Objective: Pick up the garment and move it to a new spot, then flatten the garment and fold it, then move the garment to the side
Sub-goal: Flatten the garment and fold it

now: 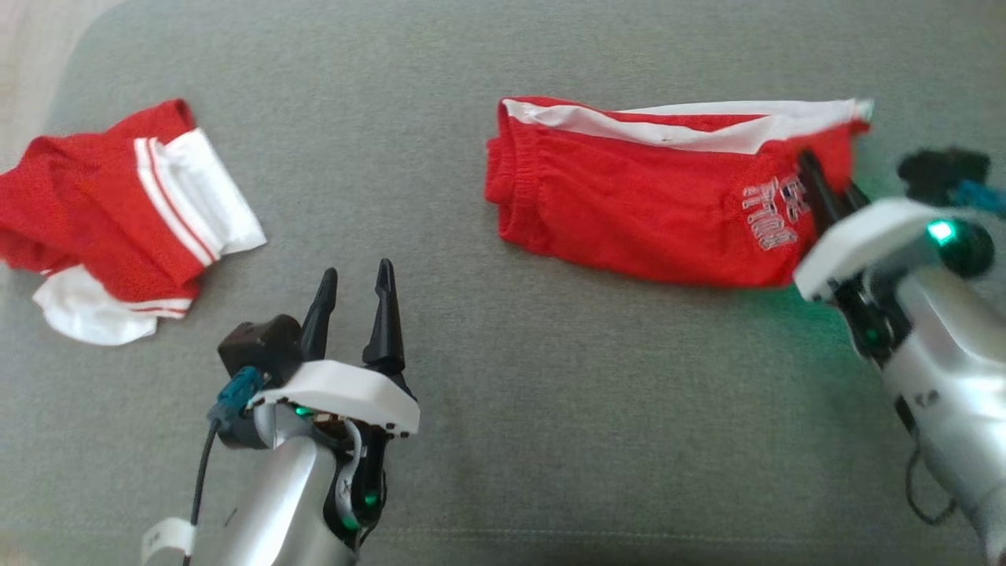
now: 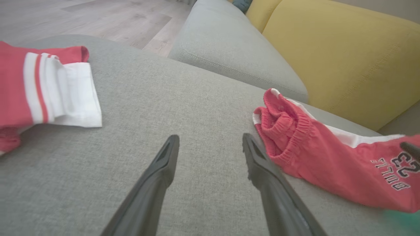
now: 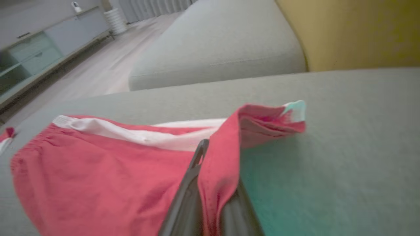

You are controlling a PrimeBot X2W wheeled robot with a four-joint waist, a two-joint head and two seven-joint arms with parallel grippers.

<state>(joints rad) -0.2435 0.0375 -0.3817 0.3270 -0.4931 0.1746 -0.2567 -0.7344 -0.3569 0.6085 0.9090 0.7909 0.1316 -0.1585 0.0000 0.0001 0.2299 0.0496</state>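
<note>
Right gripper [image 1: 821, 185] clamped on hem of red shorts [image 1: 629, 204], right of frame; left gripper [image 1: 356, 284] fingers apart, lower left.

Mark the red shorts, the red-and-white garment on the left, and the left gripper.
red shorts [image 1: 629, 212]: head view, middle of the red fabric.
red-and-white garment [image 1: 86, 204]: head view, its red part.
left gripper [image 1: 357, 271]: head view, midway between its fingertips.

Grey couch [image 1: 550, 409], yellow back cushion [image 2: 344, 59]
</note>
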